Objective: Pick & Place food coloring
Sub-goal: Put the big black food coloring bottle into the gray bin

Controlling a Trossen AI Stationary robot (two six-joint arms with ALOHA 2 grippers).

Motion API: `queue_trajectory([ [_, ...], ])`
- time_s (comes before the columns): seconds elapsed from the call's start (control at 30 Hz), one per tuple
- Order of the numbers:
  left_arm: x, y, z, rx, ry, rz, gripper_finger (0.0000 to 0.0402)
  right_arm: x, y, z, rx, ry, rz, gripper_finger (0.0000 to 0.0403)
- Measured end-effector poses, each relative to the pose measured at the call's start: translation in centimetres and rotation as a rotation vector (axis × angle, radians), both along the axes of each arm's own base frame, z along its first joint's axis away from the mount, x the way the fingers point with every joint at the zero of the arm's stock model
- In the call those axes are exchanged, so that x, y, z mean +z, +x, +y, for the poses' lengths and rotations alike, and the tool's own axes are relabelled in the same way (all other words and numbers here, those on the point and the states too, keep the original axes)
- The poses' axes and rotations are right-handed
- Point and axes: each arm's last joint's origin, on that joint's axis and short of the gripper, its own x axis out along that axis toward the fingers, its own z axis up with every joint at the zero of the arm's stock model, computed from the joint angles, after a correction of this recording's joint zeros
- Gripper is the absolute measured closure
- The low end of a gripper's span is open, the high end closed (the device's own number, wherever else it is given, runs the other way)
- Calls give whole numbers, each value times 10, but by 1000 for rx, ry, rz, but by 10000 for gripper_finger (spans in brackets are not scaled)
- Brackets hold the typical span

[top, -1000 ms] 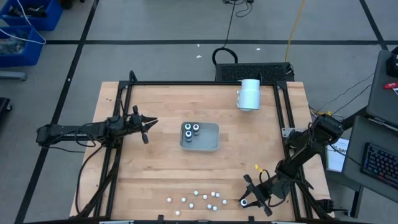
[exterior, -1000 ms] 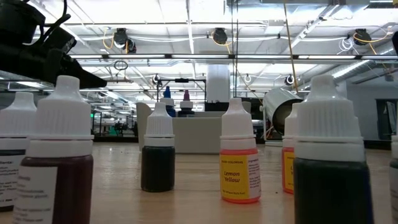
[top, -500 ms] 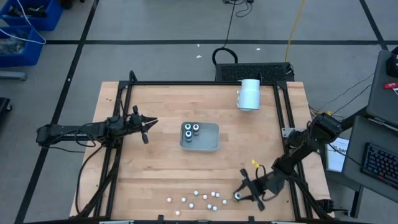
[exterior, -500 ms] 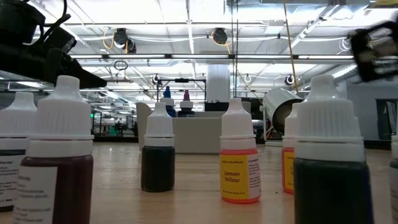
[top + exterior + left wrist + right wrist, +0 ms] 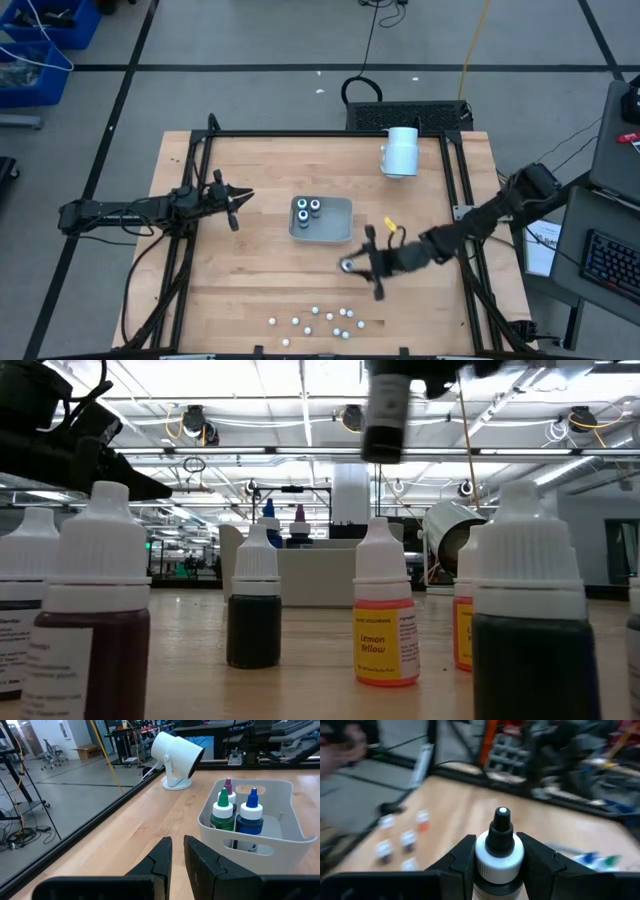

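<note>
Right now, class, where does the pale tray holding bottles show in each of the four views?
High view: tray mid-table, ahead of the right gripper.
Low view: behind the standing bottles, mid-picture.
Left wrist view: right side, three bottles inside.
Right wrist view: lower right, blurred.
Shared landmark: white cylinder.

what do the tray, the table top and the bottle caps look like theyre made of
Tray: likely plastic, pale grey, smooth with rounded moulded corners and a soft sheen.
Table top: looks like wood, light tan, with visible plank lines and a matt finish.
Bottle caps: probably white plastic, ribbed around the sides, matt. The right gripper holds one bottle with a glossier dark tip.
</note>
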Motion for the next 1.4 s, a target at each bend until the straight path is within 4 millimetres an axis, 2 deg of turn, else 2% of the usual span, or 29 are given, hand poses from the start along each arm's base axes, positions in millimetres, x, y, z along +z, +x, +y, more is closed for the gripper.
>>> queue_trajectory([
  [0.07,0,0,0,0,0,0,344,3,12,-14,-55,-8,-13,292],
  [0.27,0,0,0,0,2,3,344,-11,36,-51,-170,32,-2,292],
  [0.5,0,0,0,0,4,2,344,-33,55,-73,-219,78,-9,292],
  [0.7,0,0,0,0,4,1,344,-55,72,-82,-222,99,49,292],
  [0.87,0,0,0,0,5,0,344,-66,85,-88,-257,114,71,292],
  [1.03,0,0,0,0,7,-2,344,-71,91,-89,-258,117,83,292],
  [1.4,1,0,0,0,11,-2,344,-72,91,-92,-278,131,86,292],
])
